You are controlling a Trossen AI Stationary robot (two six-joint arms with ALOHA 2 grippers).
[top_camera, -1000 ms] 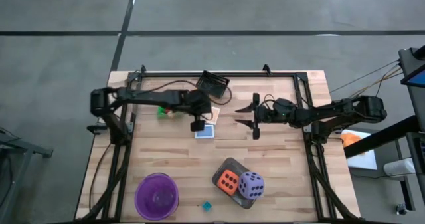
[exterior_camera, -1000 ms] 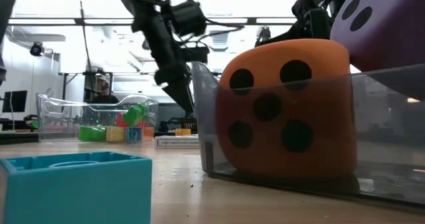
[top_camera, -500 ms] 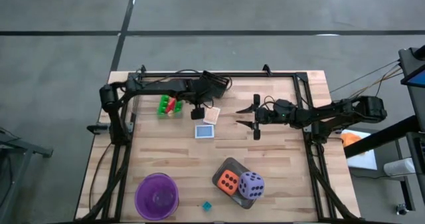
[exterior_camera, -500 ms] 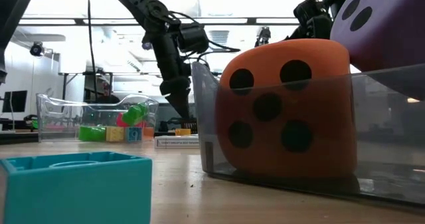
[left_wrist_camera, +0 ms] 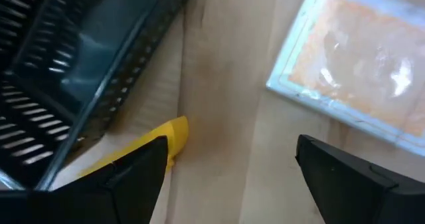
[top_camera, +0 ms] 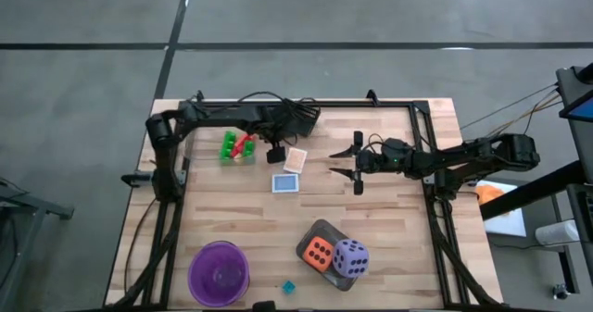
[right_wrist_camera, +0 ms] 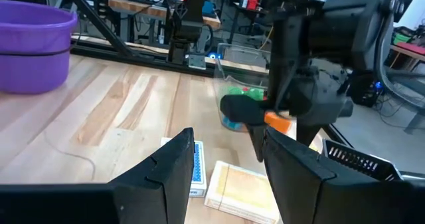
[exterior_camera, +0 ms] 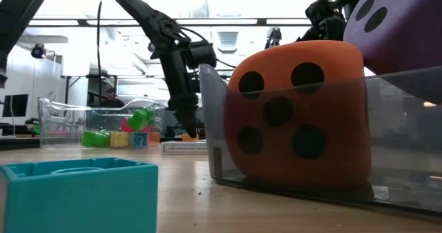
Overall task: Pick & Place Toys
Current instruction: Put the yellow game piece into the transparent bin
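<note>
Near the surface's far edge, from above, the left pincer [top_camera: 275, 154] hovers beside an orange card [top_camera: 295, 160]. Its wrist view shows open, empty fingers [left_wrist_camera: 126, 174] straddling bare wood, perhaps lining up. Right pincer [top_camera: 356, 162] waits mid-surface, half-open, empty.

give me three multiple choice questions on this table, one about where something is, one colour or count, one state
1. Where are the two dice?
A. in the purple bowl
B. in the grey tray
C. on the bare table

2. How many cards lie on the table?
A. two
B. four
C. none

3. How is the left gripper?
A. shut on a die
B. open, holding nothing
C. shut on a card

Answers:
1 B: the orange die and purple die sit together in the tray.
2 A: an orange card and a blue card lie mid-table.
3 B: the left gripper shows spread fingers with bare wood between them.
</note>
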